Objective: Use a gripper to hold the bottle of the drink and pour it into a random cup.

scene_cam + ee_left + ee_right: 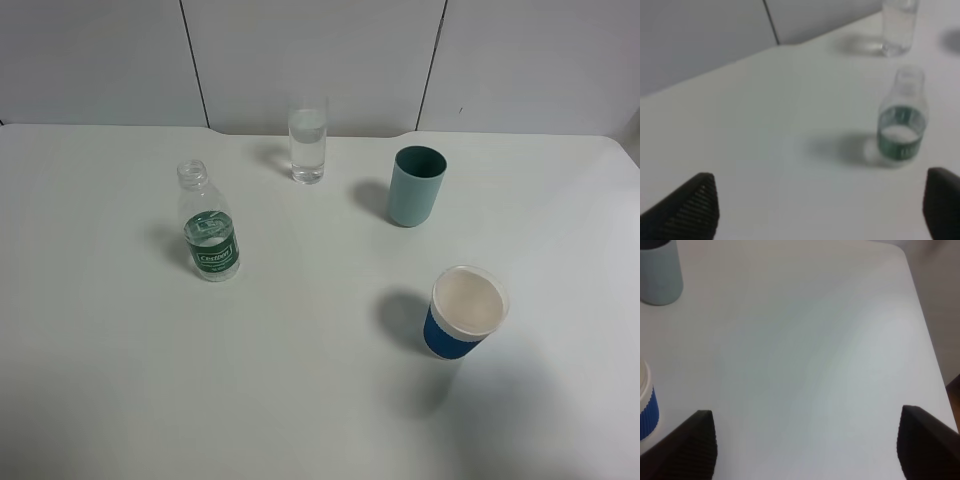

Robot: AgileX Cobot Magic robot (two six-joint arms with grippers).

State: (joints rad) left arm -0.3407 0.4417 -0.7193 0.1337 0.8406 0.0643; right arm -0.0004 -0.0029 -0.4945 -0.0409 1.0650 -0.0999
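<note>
White bench [300, 400] fills the high view: the bottle of the drink [208, 228] stands upright at eight o'clock from the water-holding glass [308, 143]. By the left wrist, the left pincer [815, 205] is seen open, short of the bottle. By the right wrist, the right pincer [807, 440] is open, empty. Grasping and pouring are judged outstanding.

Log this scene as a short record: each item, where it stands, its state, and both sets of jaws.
table: white
bottle: upright, capless, green label, left side of the table
glass: tall, clear, partly filled with clear liquid, at the back behind the bottle
teal cup: upright, right of the glass
paper cup: white with blue sleeve, front right, looks empty
left gripper: jaws apart, holding nothing, short of the bottle
right gripper: jaws apart, holding nothing, over bare table
</note>
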